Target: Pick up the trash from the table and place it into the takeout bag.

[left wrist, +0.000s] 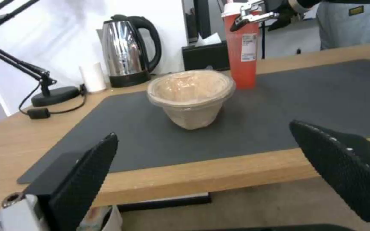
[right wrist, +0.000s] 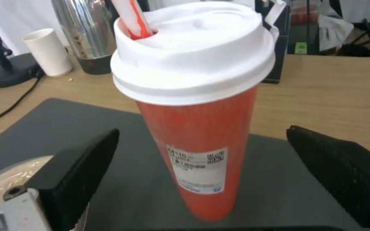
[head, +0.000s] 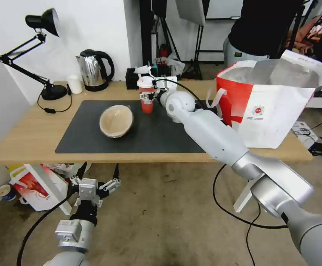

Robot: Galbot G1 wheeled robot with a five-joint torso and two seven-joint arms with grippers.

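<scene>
Landmark: dark grey mat on the table; all places given from it.
Red drink cup: upright near the mat's far edge, white lid and straw on top.
Right gripper: at the cup, level with the part just under the lid; jaws spread wide to either side of the body, pads apart from it, nothing held.
Tan paper bowl: upright mid-mat, mouth covered with clear film, close beside the cup.
Takeout bag: standing open off the mat's right end, foil lining showing.
Left gripper: low, in front of the table's near edge and a little higher than the top; jaws wide apart, empty.
Handling, judged: thin-walled cup, probably light, slick and easily crushed; tall, so prone to tipping.
Hold, judged: across the upper body just under the lid rim, which should stop it slipping down; squeeze gently, keep upright in case of leftover liquid.
</scene>
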